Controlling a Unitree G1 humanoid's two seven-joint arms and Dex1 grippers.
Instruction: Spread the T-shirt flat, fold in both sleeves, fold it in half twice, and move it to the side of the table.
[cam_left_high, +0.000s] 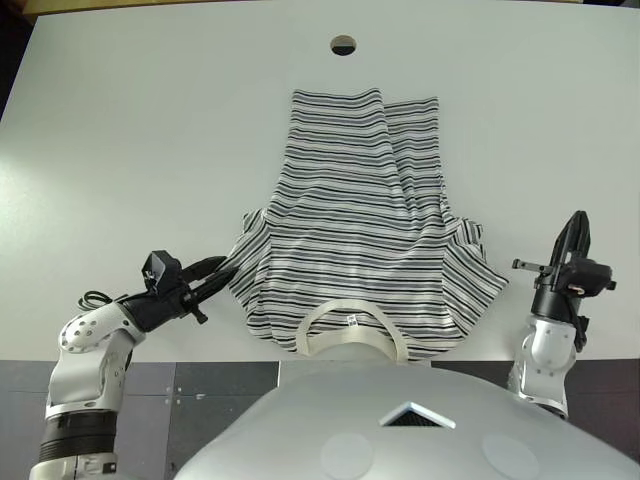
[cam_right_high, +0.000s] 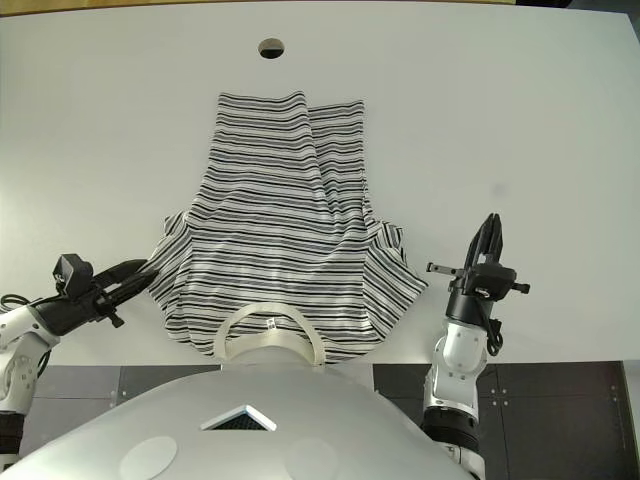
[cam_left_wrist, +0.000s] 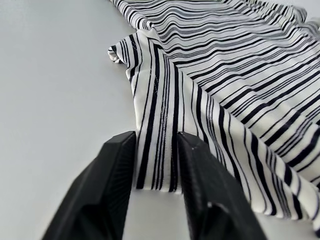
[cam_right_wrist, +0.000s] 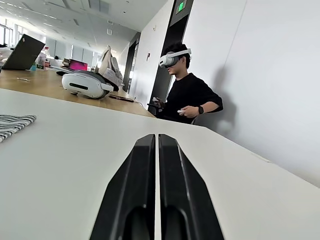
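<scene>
A black-and-white striped T-shirt (cam_left_high: 365, 220) lies rumpled on the white table (cam_left_high: 150, 130). Its collar (cam_left_high: 352, 322) is at the near edge and its hem points away. My left gripper (cam_left_high: 222, 272) rests low on the table at the shirt's left sleeve (cam_left_wrist: 155, 100). It is open, and the sleeve's hem lies between its fingers (cam_left_wrist: 112, 165). To the right of the shirt's right sleeve (cam_left_high: 480, 270), my right gripper (cam_left_high: 578, 222) points upward near the table's front edge. It is shut on nothing and stands apart from the cloth.
A round cable hole (cam_left_high: 343, 45) sits at the back of the table beyond the shirt's hem. Bare tabletop spreads to the left, right and far side of the shirt. The shirt's collar end reaches the table's near edge.
</scene>
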